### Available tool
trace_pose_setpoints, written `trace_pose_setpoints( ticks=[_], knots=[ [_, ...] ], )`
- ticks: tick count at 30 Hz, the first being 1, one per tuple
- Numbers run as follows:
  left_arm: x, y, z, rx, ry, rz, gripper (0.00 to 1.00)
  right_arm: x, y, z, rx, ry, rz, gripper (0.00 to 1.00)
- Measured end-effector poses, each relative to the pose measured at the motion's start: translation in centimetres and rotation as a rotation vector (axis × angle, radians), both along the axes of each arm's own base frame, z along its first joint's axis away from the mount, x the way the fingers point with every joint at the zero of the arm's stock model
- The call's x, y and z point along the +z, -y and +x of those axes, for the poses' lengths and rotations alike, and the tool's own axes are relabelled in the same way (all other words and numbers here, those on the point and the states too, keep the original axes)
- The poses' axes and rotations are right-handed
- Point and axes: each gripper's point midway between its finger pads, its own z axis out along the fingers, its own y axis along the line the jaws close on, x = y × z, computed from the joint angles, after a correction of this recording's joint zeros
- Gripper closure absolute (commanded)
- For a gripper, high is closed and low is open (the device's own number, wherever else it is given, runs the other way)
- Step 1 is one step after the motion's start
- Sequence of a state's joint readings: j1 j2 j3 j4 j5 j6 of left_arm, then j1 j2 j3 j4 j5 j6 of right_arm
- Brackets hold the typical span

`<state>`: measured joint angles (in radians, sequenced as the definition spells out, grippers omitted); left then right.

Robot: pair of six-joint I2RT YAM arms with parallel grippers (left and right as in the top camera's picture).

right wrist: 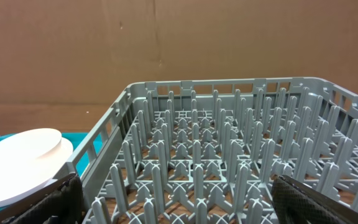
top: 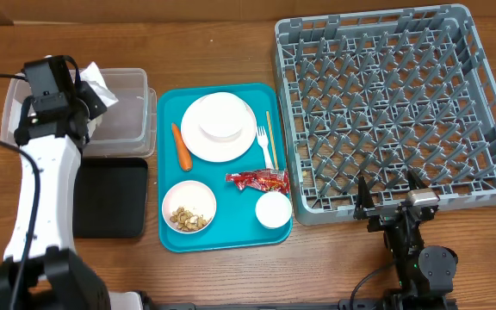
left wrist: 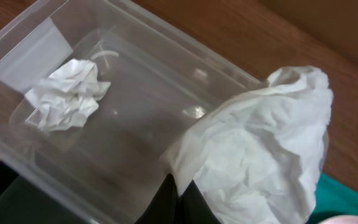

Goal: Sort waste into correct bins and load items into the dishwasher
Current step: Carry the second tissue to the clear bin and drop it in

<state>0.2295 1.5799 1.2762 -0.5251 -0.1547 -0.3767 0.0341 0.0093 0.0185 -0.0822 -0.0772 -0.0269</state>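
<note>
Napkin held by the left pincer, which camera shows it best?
Left wrist: the napkin shows large, creases clear, above the clear tub. Overhead shows only a small white scrap beside the left arm. Right wrist shows none of it.

The wooden table carries a clear plastic tub with a black tray just beside it, a teal tray in the middle, and a grey dish rack beside that.

L pincer tips visible in front of napkin, plate cropped
</note>
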Motion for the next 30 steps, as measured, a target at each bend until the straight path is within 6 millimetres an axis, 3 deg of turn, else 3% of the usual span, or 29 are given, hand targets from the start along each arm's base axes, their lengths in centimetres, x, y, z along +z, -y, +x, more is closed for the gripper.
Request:
trace_pose_setpoints(
  ticks=[4, 9, 18, 26, 30],
  knots=[
    [-0.6, -0.4, 1.5, 0.009, 0.030, 0.000, 0.96, 0.0, 0.0, 0.0, 0.000, 0.000, 0.000, 0.00],
    [-0.4, -1.4, 1.9, 0.042, 0.048, 0.040, 0.96, 0.0, 0.0, 0.0, 0.000, 0.000, 0.000, 0.00],
    [-4.3, -2.7, 1.8, 0.074, -0.065, 0.094, 0.94, 0.0, 0.0, 0.0, 0.000, 0.000, 0.000, 0.00],
    [-5.7, -3.4, 1.6, 0.095, -0.109, 0.119, 0.87, 0.0, 0.0, 0.0, 0.000, 0.000, 0.000, 0.00],
    [-5.8, -3.5, 1.5, 0.101, -0.111, 0.122, 0.76, 0.0, 0.0, 0.0, 0.000, 0.000, 0.000, 0.00]
  ],
)
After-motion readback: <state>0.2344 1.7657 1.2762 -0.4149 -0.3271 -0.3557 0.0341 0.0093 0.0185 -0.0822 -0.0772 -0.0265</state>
